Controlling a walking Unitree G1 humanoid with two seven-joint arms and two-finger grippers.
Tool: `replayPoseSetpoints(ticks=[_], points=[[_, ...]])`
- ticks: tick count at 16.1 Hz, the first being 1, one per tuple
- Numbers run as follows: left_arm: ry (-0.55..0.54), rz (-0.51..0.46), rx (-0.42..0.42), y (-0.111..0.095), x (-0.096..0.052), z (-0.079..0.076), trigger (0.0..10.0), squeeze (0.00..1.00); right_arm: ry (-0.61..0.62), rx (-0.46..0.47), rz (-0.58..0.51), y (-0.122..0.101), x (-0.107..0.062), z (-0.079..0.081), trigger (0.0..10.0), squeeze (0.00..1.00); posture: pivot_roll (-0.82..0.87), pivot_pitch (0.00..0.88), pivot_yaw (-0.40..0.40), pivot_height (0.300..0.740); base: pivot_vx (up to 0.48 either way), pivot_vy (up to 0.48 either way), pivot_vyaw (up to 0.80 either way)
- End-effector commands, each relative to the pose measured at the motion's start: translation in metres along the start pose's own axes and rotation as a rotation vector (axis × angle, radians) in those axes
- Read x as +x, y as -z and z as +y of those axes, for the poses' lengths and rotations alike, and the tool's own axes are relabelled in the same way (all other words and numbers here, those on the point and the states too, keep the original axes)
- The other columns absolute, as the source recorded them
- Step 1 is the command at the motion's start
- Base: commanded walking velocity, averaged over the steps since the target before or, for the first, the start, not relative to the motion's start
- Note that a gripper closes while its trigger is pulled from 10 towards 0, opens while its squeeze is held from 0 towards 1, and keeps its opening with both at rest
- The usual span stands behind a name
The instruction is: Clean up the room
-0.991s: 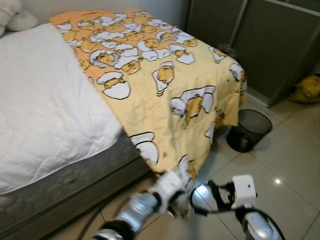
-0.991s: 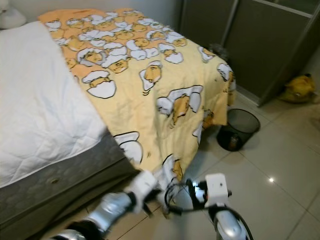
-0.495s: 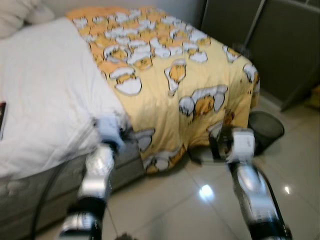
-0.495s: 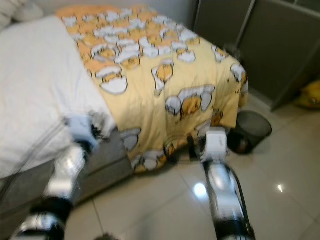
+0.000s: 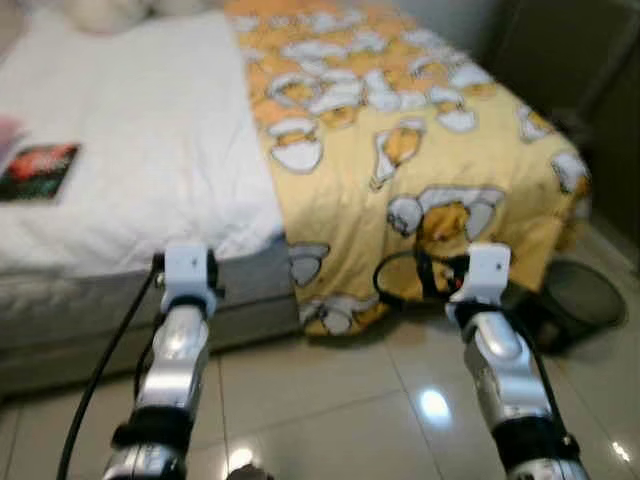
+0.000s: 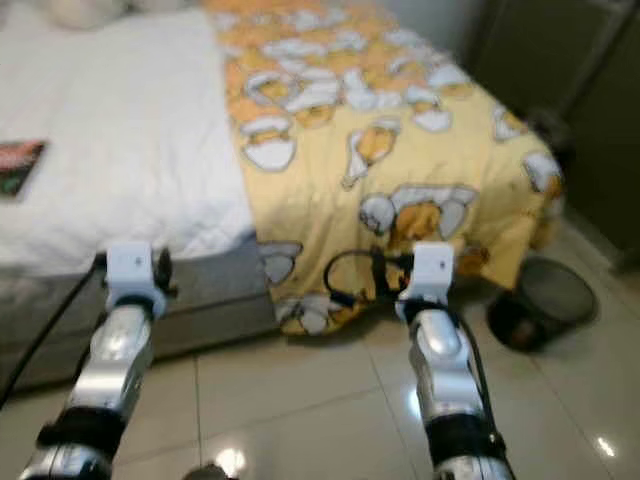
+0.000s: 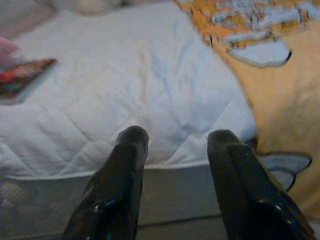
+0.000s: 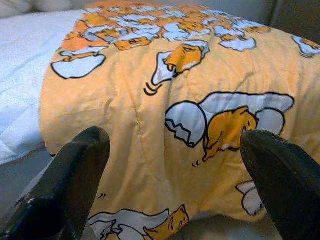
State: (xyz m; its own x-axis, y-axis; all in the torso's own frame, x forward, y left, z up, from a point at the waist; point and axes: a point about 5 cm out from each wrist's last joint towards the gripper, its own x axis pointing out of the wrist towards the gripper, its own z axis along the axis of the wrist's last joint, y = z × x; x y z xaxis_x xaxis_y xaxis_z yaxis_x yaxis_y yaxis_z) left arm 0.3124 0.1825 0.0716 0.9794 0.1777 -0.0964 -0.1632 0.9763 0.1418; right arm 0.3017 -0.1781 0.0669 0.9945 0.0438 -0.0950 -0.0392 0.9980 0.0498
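We are seeing a black mesh bin (image 5: 572, 300) sitting on the glossy tiled floor (image 5: 330, 410), near dark cupboard doors (image 5: 560, 50) running along the wall.

bed (image 5: 120, 300): big, grey side, white cover on top | yellow blanket (image 5: 420, 150): lies on the bed's right part, hangs down its side to the floor | book (image 5: 38, 170): flat on the white cover, far left | floor (image 5: 330, 420): shiny tiles | black bin (image 5: 575, 300): stands on the floor beside the blanket
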Motion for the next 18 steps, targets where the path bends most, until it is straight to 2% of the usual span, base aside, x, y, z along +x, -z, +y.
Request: replayPoseSetpoints(ticks=[1,7,8,9,10,14,17,18], points=[[0.026,0.02,-0.003,0.0,-0.001,-0.015,10.0,1.0,0.014,-0.003,0.009,0.003,-0.002,-0.01,10.0,1.0,0.1,0.0,-0.035,0.74,0.0,-0.48,0.45],[0.072,-0.009,0.054,-0.006,0.0,-0.017,10.0,1.0,-0.041,-0.025,0.023,0.008,-0.003,-0.002,10.0,1.0,0.09,0.0,-0.033,0.74,0.0,-0.48,0.47],[0.1,-0.043,0.023,-0.012,0.0,-0.02,10.0,0.0,-0.06,-0.053,0.033,0.011,-0.006,0.0,10.0,1.0,0.09,0.0,-0.029,0.74,0.0,0.0,0.44],[0.121,-0.081,0.006,-0.019,0.001,-0.021,10.0,0.0,-0.057,-0.068,0.036,0.013,-0.008,0.001,10.0,1.0,0.09,0.0,-0.029,0.74,0.0,0.0,0.0],[0.101,-0.085,-0.016,-0.023,0.003,-0.019,10.0,0.0,-0.044,-0.043,0.034,0.015,-0.011,0.001,10.0,0.0,0.08,0.0,-0.025,0.74,0.48,0.0,0.0],[0.105,-0.061,-0.031,-0.021,0.006,-0.021,10.0,0.0,-0.039,-0.02,0.054,0.021,-0.015,0.005,10.0,0.0,0.06,0.0,-0.008,0.74,0.48,0.0,0.43],[0.191,-0.102,0.022,-0.027,0.007,-0.03,10.0,0.0,-0.021,-0.022,0.058,0.023,-0.017,0.002,10.0,0.0,0.06,0.0,-0.001,0.74,0.48,0.0,0.57],[0.199,-0.095,0.018,-0.027,0.008,-0.032,10.0,0.0,-0.016,-0.022,0.059,0.024,-0.017,0.0,10.0,0.0,0.06,0.0,-0.001,0.74,0.48,0.0,0.56]])
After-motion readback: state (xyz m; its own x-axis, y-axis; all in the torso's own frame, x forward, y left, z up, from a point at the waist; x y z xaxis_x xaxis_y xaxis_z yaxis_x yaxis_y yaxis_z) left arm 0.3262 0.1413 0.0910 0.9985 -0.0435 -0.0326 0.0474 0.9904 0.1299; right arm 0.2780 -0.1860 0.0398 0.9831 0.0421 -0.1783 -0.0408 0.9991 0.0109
